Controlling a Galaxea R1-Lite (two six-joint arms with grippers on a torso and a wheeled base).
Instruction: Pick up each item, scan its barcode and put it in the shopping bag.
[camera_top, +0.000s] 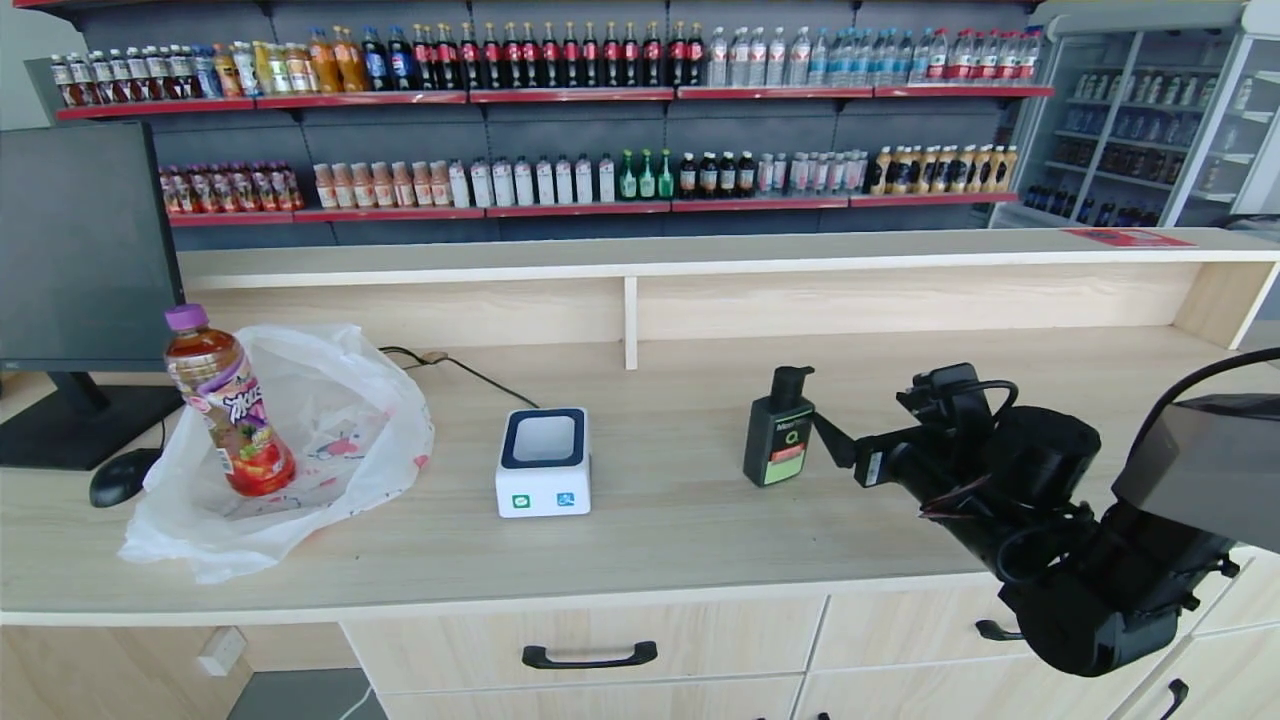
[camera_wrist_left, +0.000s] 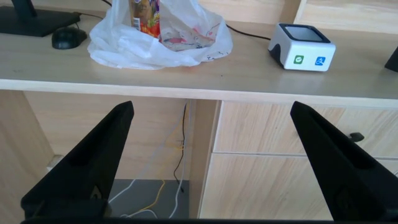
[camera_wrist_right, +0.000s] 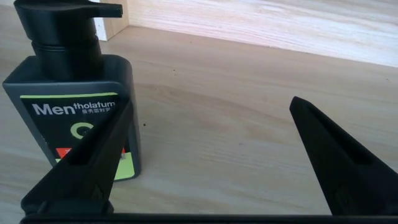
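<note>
A dark green pump bottle (camera_top: 779, 435) (camera_wrist_right: 71, 124) stands upright on the wooden counter, right of the white barcode scanner (camera_top: 543, 460) (camera_wrist_left: 303, 46). My right gripper (camera_top: 835, 440) (camera_wrist_right: 208, 168) is open just to the right of it, at the bottle's height. One finger (camera_wrist_right: 87, 162) overlaps the bottle's front and nothing is gripped. At the left, a purple-capped tea bottle (camera_top: 228, 400) (camera_wrist_left: 144, 15) stands inside the translucent white shopping bag (camera_top: 340, 420) (camera_wrist_left: 155, 43). My left gripper (camera_wrist_left: 211, 162) hangs open below the counter's edge, facing the drawers.
A monitor (camera_top: 80, 250) and a black mouse (camera_top: 120, 477) stand at the far left, with a cable (camera_top: 470, 372) running behind the scanner. A raised ledge with a divider (camera_top: 630, 320) bounds the counter's back. Drink shelves fill the wall behind.
</note>
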